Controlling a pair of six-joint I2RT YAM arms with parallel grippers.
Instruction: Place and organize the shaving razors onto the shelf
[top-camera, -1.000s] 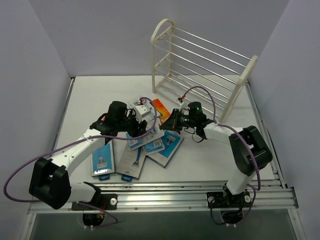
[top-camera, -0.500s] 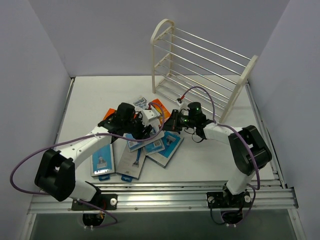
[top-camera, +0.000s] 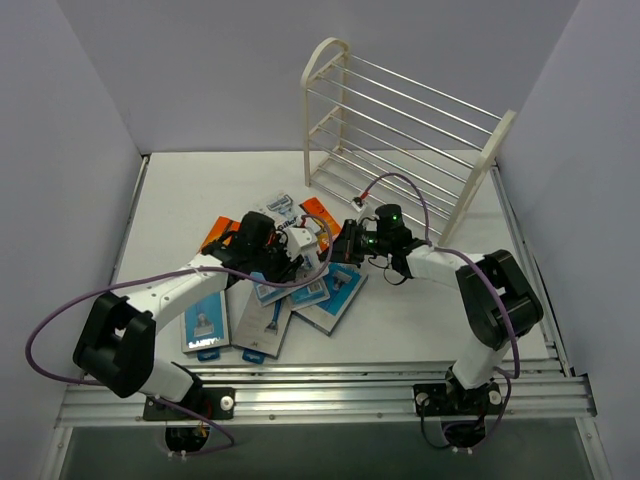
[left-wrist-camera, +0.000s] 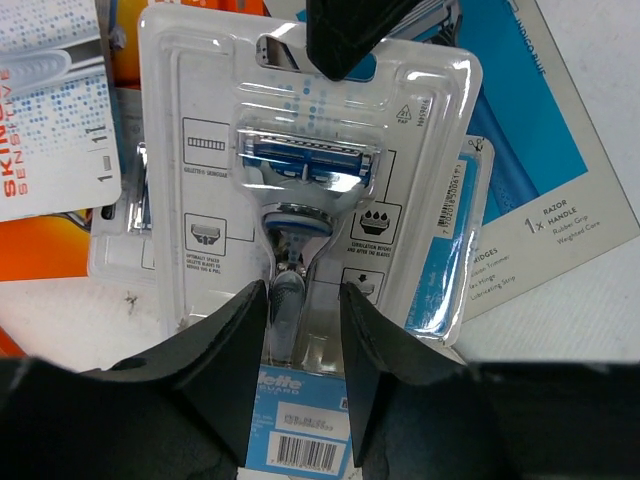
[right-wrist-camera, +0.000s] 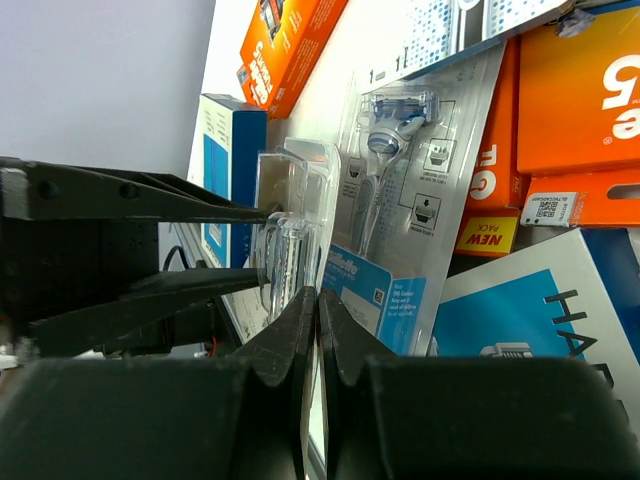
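Observation:
One of the shaving razors, a clear blister pack (left-wrist-camera: 310, 160) on a blue and white card, hangs above the pile between both grippers. My right gripper (top-camera: 341, 245) is shut on the pack's thin card edge (right-wrist-camera: 290, 225). In its wrist view the right gripper (right-wrist-camera: 318, 300) has its fingertips pressed together on that edge. My left gripper (top-camera: 300, 250) meets the pack from the left. In the left wrist view this gripper (left-wrist-camera: 305, 300) has its fingers closing on both sides of the handle blister. The cream wire shelf (top-camera: 400, 130) stands at the back right with bare tiers.
Several more razor packs (top-camera: 205, 320) lie fanned out on the table in front of the arms, among them a blue pack (top-camera: 335, 295). Orange boxes (top-camera: 322, 212) lie under and behind the grippers. The right arm's purple cable (top-camera: 405, 185) loops near the shelf's foot.
My left gripper has travelled down to the pack that the right gripper holds, and its jaws have narrowed around the blister. The right gripper has stayed in place, shut.

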